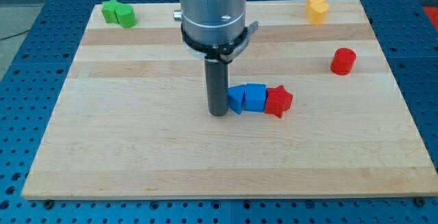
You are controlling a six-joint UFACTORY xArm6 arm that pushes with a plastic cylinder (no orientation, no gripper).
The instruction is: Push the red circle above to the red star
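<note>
The red circle is a short red cylinder standing near the board's right edge, in the upper half. The red star lies near the board's middle, below and to the left of the circle. Two blue blocks, a wedge-like one and a squarish one, sit in a row touching the star's left side. My tip rests on the board right against the left blue block, far left of the red circle.
Two green blocks sit together at the board's top left corner. Two yellow blocks sit at the top right. The wooden board lies on a blue perforated table.
</note>
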